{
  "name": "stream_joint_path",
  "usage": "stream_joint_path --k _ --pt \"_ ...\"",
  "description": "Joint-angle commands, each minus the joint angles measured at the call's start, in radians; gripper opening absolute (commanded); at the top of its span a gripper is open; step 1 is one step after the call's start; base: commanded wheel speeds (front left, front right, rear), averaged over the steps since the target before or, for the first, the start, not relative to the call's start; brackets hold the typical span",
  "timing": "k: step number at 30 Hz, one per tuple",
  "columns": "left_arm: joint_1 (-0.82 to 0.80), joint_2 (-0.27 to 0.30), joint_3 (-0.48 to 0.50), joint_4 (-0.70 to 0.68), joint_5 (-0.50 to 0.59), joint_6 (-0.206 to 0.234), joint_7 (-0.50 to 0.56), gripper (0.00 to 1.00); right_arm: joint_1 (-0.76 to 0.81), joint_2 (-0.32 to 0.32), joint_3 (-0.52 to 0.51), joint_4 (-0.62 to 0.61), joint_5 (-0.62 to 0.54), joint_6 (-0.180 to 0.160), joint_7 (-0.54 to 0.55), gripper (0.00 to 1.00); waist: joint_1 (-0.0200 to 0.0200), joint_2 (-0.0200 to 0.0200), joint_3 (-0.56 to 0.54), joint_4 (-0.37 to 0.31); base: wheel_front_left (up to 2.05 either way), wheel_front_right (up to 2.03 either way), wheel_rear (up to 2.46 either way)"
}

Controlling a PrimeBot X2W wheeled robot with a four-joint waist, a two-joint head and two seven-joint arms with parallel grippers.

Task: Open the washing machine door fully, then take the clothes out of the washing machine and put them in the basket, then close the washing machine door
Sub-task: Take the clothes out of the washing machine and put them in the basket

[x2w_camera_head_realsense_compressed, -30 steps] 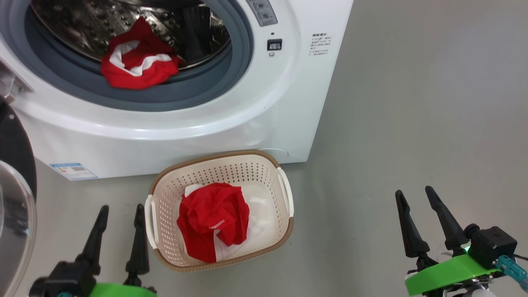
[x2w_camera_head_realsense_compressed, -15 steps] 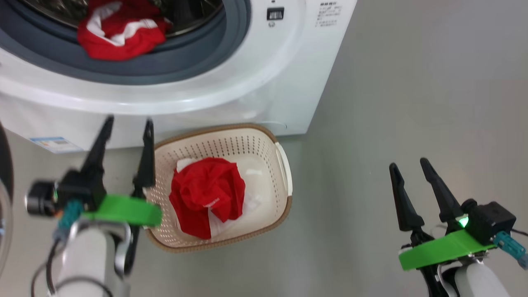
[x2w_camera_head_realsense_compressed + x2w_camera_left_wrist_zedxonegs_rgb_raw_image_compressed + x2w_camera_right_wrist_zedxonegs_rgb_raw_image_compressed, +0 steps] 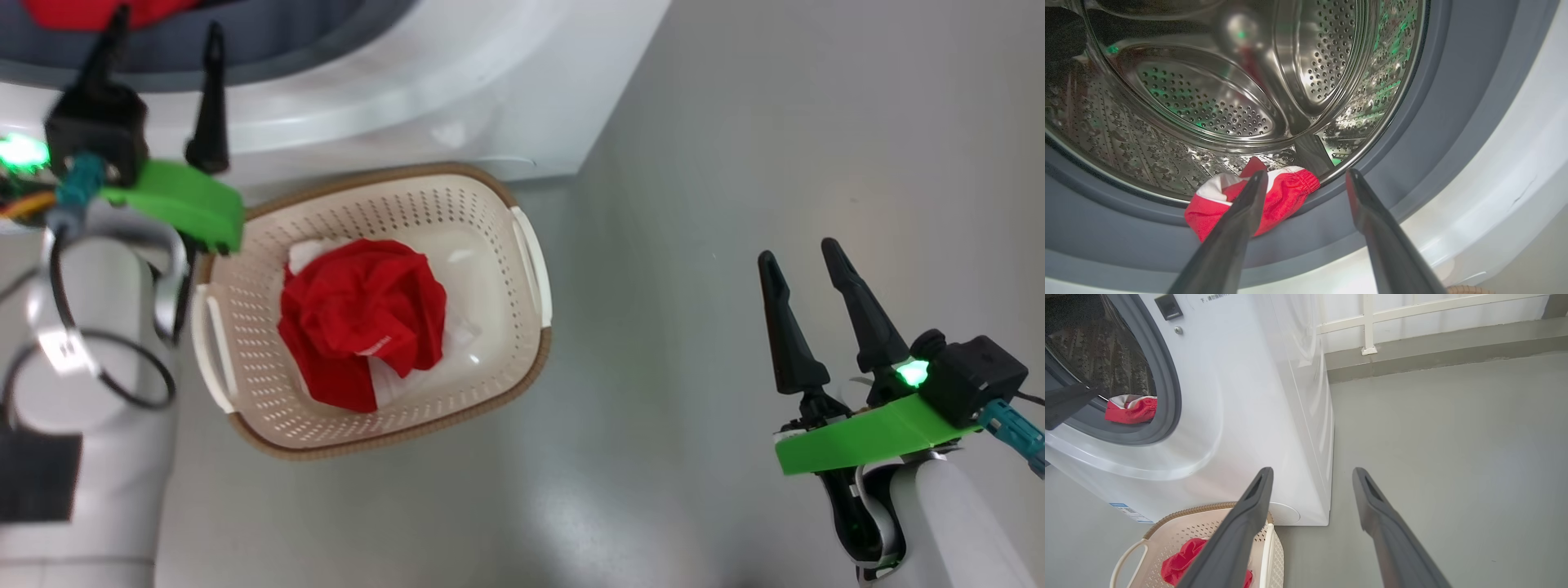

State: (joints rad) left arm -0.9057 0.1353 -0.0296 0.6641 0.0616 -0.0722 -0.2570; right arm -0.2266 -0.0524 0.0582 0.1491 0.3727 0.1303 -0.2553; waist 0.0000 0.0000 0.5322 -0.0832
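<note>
Red clothes [image 3: 1290,192] on grey ring [image 3: 1126,241] edge, left pincer [image 3: 1306,172] wide nearby, right pincer [image 3: 798,251] wide over floor [image 3: 694,163]

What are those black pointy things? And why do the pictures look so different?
This is a robot with two arms. The black pointy pairs are its grippers, like pinching fingers. One picture comes from a camera on its head, looking down; two come from cameras on its wrists. The left gripper, open and empty, points into the big white washing machine, where a red and white garment lies at the edge of the shiny steel drum. The right gripper, open and empty, hangs above the grey floor. The cream plastic basket with holes stands on that floor, holding another red garment.
</note>
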Motion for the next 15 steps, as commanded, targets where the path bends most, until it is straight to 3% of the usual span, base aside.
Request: stream_joint_path --k 1,15 --pt "-0.04 0.048 0.014 0.017 0.013 0.014 -0.005 1.0 -0.008 0.002 0.03 -0.026 0.012 0.0 -0.006 1.0 0.0 0.0 0.055 -0.043 0.0 0.0 0.0" --pt "-0.387 0.13 -0.021 0.411 0.053 0.106 -0.005 1.0 -0.055 0.002 0.066 -0.036 0.058 0.0 -0.006 1.0 0.0 0.0 0.145 -0.112 0.0 0.0 0.0"
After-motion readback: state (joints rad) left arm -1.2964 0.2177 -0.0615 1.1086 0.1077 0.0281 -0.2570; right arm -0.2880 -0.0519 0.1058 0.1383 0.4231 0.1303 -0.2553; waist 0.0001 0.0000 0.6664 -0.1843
